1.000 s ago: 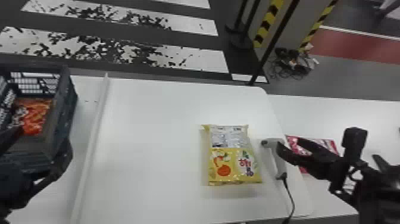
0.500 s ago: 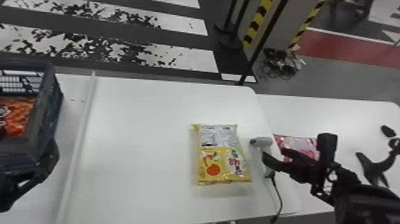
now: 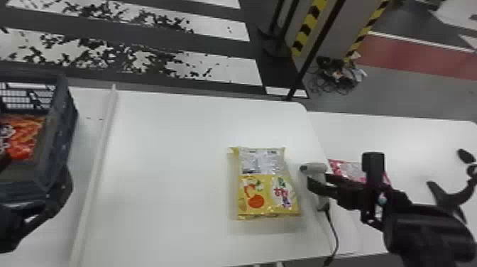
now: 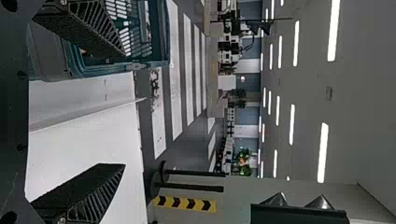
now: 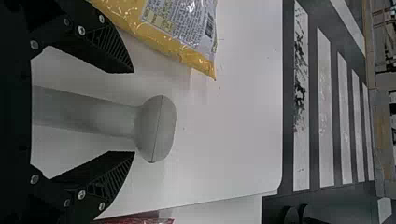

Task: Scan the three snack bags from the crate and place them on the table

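Observation:
The right gripper (image 3: 319,181) is open around the handle of the grey scanner (image 3: 315,168), which stands at the white table's right part. In the right wrist view, the scanner (image 5: 156,128) rises between the parted fingers of the right gripper (image 5: 134,112), with gaps at both sides. A yellow snack bag (image 3: 266,195) lies flat just left of the scanner. A red-pink bag (image 3: 351,171) lies beyond the table's right edge, partly behind the right arm. An orange-red bag (image 3: 23,138) is in the crate (image 3: 62,124). By the crate's near side is the left gripper (image 3: 35,172); the left wrist view shows the left gripper (image 4: 125,109) open, holding nothing.
A raised white strip (image 3: 97,170) runs between crate and bare tabletop (image 3: 170,170). The scanner's cable (image 3: 334,230) trails to the front edge. A second white table (image 3: 408,142) adjoins on the right, and a dark pole (image 3: 314,53) stands behind.
The head view has shifted right, so the scene sits farther left. My right gripper has moved down relative to the scanner, coming around its handle. The bags lie as before.

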Robot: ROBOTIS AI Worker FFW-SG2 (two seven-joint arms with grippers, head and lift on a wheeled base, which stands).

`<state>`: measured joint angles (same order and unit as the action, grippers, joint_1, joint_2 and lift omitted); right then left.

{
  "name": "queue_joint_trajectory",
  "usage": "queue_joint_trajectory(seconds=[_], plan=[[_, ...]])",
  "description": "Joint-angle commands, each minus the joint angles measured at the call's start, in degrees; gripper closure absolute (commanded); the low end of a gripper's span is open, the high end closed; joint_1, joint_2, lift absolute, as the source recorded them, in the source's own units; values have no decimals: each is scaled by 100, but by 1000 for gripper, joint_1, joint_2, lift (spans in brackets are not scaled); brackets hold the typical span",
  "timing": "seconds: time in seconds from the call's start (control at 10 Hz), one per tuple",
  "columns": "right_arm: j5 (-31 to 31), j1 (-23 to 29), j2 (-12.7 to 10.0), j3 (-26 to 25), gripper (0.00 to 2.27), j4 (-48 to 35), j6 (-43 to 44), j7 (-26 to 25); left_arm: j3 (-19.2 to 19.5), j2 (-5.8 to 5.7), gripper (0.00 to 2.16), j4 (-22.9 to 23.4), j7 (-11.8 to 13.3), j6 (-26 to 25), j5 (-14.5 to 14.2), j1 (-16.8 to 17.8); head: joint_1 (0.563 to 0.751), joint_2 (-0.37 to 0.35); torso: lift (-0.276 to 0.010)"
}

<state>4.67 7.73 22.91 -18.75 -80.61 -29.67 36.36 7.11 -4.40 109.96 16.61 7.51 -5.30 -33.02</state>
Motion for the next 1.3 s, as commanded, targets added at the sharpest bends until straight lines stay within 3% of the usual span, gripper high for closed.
queue_joint_trajectory(seconds=[0.0, 0.1, 0.2, 0.4, 0.8, 1.2], plan=[[-160, -167, 46, 117, 880, 221, -17, -15, 1, 0, 36, -1, 0, 27, -6, -12, 695, -279, -62], [-247, -237, 64, 144, 1612, 318, -53, -15, 1, 9, 36, 8, 0, 27, -6, -12, 695, -281, -62], [-265, -255, 90, 179, 2128, 335, -140, -33, -17, 9, 36, 17, 0, 27, 3, -12, 695, -285, -62], [-256, -220, 90, 144, 2256, 159, -299, -94, -43, 9, 36, 52, 0, 9, 3, -12, 695, -292, -62], [-89, 211, -6, 117, 2256, -1449, -1512, -147, -35, 18, 36, 87, 0, 9, 3, -56, 695, -284, -62], [-89, 123, -121, 443, 2256, -2354, -2250, -147, -70, 62, 36, 104, 0, 9, 3, -56, 695, -214, -62]])
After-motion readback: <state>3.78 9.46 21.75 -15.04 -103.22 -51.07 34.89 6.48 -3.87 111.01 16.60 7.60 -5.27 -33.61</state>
